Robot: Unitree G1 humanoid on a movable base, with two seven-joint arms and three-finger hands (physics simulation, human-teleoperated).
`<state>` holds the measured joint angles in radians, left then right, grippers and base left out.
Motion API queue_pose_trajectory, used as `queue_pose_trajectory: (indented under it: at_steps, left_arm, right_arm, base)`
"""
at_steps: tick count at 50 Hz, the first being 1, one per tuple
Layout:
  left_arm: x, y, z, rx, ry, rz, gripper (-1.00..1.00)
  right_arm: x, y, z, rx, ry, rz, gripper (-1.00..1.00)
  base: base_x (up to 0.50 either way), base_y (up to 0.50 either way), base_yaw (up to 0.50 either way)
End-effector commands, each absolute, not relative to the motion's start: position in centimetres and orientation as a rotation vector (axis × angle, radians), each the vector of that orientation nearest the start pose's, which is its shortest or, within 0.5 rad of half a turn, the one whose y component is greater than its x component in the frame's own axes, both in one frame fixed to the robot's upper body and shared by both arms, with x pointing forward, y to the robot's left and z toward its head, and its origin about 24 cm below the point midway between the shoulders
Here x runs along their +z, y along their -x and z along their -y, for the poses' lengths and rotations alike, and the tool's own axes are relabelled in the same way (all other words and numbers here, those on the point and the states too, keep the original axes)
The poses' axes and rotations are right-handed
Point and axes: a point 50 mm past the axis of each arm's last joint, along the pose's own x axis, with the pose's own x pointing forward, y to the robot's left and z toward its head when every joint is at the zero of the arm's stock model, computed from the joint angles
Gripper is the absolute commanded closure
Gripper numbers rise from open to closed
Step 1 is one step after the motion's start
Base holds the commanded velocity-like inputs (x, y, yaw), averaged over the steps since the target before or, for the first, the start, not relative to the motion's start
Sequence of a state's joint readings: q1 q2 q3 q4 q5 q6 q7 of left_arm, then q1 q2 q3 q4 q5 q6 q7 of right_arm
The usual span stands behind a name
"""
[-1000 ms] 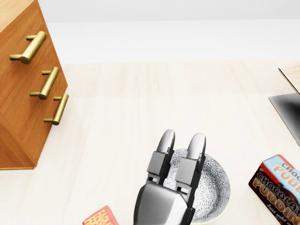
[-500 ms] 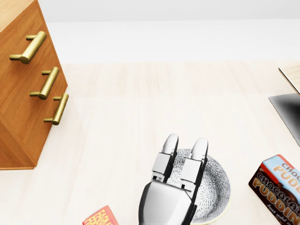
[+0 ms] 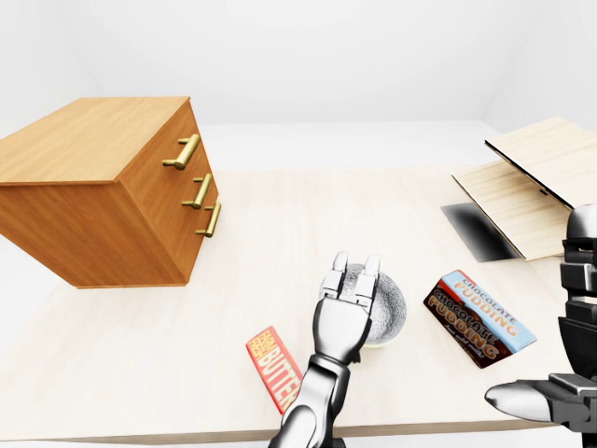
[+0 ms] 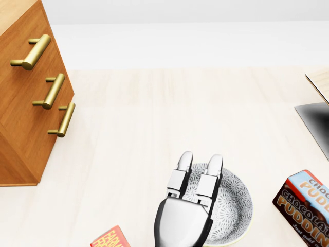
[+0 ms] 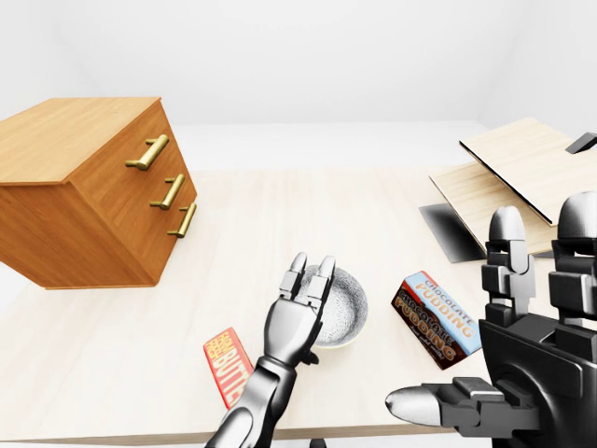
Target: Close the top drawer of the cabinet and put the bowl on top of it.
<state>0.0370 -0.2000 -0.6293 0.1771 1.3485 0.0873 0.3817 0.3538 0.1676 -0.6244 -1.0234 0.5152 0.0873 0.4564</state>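
Observation:
The wooden cabinet (image 3: 103,201) stands at the left of the table, and its three drawer fronts look flush. The top drawer's brass handle (image 3: 183,151) sticks out toward the table's middle. A grey patterned bowl (image 4: 234,203) sits low in the head view, well right of the cabinet. My left hand (image 4: 200,160) lies over the bowl's left rim, open, its two straight fingers (image 4: 184,164) pointing into the bowl; its thumb is hidden. My right hand (image 5: 494,308) is held up at the lower right, open and holding nothing.
A chocolate pudding box (image 3: 478,317) lies right of the bowl, and a red butter box (image 3: 273,366) lies to the bowl's lower left. An open light-wood box with a dark base (image 3: 522,187) stands at the right. The table's edge (image 3: 140,437) runs along the bottom.
My left hand's fingertips have drawn back a little toward the bottom of the head view, dipping toward the bowl. The bowl and cabinet have not moved.

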Motion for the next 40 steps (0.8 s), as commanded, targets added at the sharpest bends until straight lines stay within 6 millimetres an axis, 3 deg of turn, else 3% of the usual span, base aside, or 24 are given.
queue_pose_trajectory:
  at_steps: [1, 17, 18, 19, 40]
  left_arm:
    - [3.26, -20.45, 2.5, -0.238, -1.116, 0.417, -1.0]
    - [2.71, -19.96, 2.83, -0.265, -1.134, 0.417, -1.0]
    - [2.78, -19.93, 2.81, -0.261, -1.133, 0.421, 0.43]
    - [2.72, -19.88, 2.82, -0.265, -1.14, 0.423, 1.0]
    - [2.74, -19.85, 2.78, -0.269, -1.158, 0.428, 1.0]
  right_arm:
    - [19.15, -10.98, 22.28, -0.056, -0.028, 0.684, -1.0]
    - [19.25, -10.89, 22.32, -0.059, -0.028, 0.689, -1.0]
    - [19.25, -10.92, 22.32, -0.059, -0.028, 0.69, -1.0]
    - [19.27, -10.92, 22.33, -0.059, -0.028, 0.691, -1.0]
    - [19.14, -11.1, 22.23, -0.053, -0.031, 0.683, -1.0]
  base:
    - [0.0, 0.0, 0.0]
    - [0.0, 0.0, 0.0]
    - [0.0, 0.0, 0.0]
    - [0.0, 0.0, 0.0]
    - [0.0, 0.0, 0.0]
